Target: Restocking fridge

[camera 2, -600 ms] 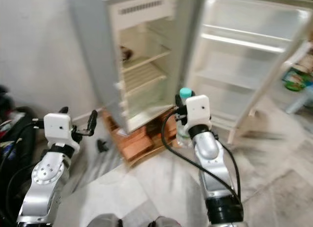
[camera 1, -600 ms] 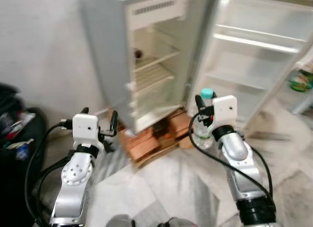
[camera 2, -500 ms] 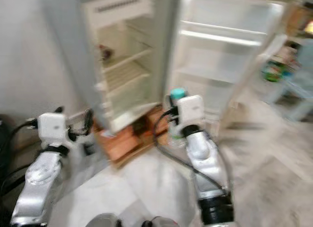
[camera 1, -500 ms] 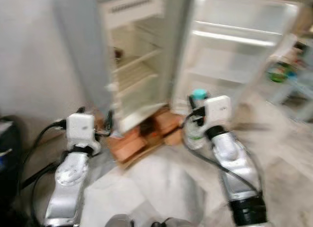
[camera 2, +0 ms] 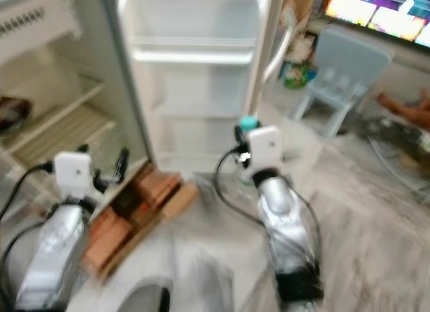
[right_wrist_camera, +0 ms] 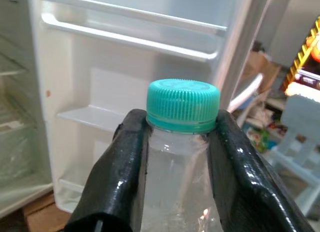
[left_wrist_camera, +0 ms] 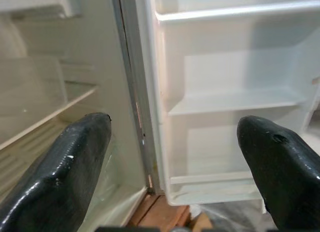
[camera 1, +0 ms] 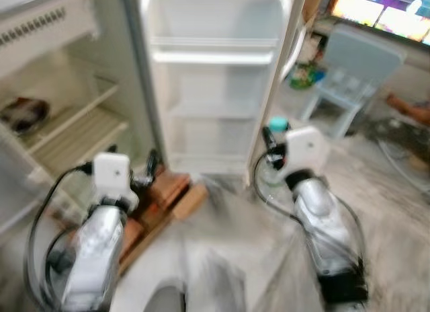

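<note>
The fridge (camera 1: pixel 74 127) stands open, its white door (camera 1: pixel 215 76) swung wide with bare door shelves (left_wrist_camera: pixel 235 99). A clear plastic bottle with a teal cap (right_wrist_camera: pixel 183 104) is held upright, low in front of the door. My right gripper (right_wrist_camera: pixel 180 129) is shut on the bottle's neck just under the cap, and shows in the eye view too (camera 1: pixel 274 142). My left gripper (left_wrist_camera: pixel 175 124) is open with nothing between its fingers, raised in front of the fridge's hinge edge (camera 1: pixel 134 172). The eye views are blurred.
A dark dish-like thing (camera 1: pixel 23 113) lies on a fridge shelf at the left. Bricks and a wooden pallet (camera 1: pixel 168 198) prop the fridge off the floor. A pale blue chair (camera 1: pixel 349 63) stands at the back right, and a reddish-brown thing lies at the right edge.
The whole picture has swung: the fridge body has slid to the left and the door now sits in the middle, with the chair newly in view. Both arms have moved along with the view.
</note>
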Motion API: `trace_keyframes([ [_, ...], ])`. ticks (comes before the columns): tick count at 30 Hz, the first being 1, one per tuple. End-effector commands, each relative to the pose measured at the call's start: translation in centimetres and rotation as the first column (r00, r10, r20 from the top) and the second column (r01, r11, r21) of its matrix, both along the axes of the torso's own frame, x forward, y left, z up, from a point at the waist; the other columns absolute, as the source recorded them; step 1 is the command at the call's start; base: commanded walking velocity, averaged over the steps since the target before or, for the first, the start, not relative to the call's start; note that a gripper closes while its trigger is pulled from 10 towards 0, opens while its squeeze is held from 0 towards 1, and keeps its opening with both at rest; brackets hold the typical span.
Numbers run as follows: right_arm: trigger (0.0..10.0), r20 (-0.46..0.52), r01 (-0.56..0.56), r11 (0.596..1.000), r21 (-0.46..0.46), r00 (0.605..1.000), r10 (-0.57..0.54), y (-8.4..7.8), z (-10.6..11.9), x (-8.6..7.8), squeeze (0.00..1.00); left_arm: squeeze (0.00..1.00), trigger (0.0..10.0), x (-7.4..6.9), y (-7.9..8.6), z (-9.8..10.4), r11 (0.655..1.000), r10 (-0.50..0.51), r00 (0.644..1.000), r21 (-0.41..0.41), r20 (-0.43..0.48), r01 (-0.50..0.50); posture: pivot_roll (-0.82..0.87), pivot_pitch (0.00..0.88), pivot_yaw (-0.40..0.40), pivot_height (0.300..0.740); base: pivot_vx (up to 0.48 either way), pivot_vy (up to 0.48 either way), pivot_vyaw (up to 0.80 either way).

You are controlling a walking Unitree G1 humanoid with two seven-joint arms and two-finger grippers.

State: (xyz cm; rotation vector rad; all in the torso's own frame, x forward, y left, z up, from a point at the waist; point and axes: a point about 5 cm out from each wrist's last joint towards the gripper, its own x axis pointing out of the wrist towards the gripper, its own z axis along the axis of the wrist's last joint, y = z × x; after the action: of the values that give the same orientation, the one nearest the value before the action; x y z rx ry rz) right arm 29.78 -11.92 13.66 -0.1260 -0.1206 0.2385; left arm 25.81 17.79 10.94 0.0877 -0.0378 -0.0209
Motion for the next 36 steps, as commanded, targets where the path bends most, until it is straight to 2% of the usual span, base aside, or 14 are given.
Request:
trace_keyframes([
  [1,10.0,0.018,0.021,1.0,-0.007,1.0,-0.021,-0.8,0.3,0.0,0.0,0.0,10.0,0.1,-0.5,0.4,1.0,-0.016,1.0,-0.022,0.012,0.016,0.11,0.059,-0.037,0.74,0.36,0.315,0.0],
  [14,10.0,0.012,0.014,1.0,-0.006,1.0,-0.014,-0.7,0.1,0.0,0.0,0.0,10.0,0.2,-0.1,0.2,1.0,0.008,1.0,-0.026,-0.001,-0.008,0.11,0.057,-0.038,0.74,0.282,0.387,0.0],
  [18,10.0,0.014,0.012,1.0,-0.003,1.0,-0.012,-0.7,0.2,0.0,0.0,0.0,10.0,0.2,-0.4,0.5,1.0,-0.026,0.999,-0.002,0.023,0.026,0.11,0.057,-0.037,0.74,0.281,0.379,0.0],
  [26,10.0,0.02,0.017,1.0,-0.002,1.0,-0.017,-0.7,0.2,0.0,0.0,0.0,10.0,0.0,-1.0,0.6,0.998,-0.063,0.998,-0.01,0.029,0.063,0.11,0.062,-0.036,0.74,0.467,0.0,0.0],
  [27,10.0,0.02,0.018,1.0,-0.002,1.0,-0.018,-0.7,0.3,0.0,0.0,0.0,10.0,0.0,-1.2,0.7,0.997,-0.067,0.997,-0.027,0.036,0.068,0.11,0.063,-0.037,0.74,0.0,0.0,0.0],
  [36,10.0,0.019,0.021,1.0,-0.007,1.0,-0.02,-0.7,0.1,0.1,0.0,0.0,10.0,-0.1,-1.2,0.6,0.999,-0.052,0.998,0.002,0.023,0.052,0.12,0.066,-0.039,0.74,0.0,0.0,0.0],
])
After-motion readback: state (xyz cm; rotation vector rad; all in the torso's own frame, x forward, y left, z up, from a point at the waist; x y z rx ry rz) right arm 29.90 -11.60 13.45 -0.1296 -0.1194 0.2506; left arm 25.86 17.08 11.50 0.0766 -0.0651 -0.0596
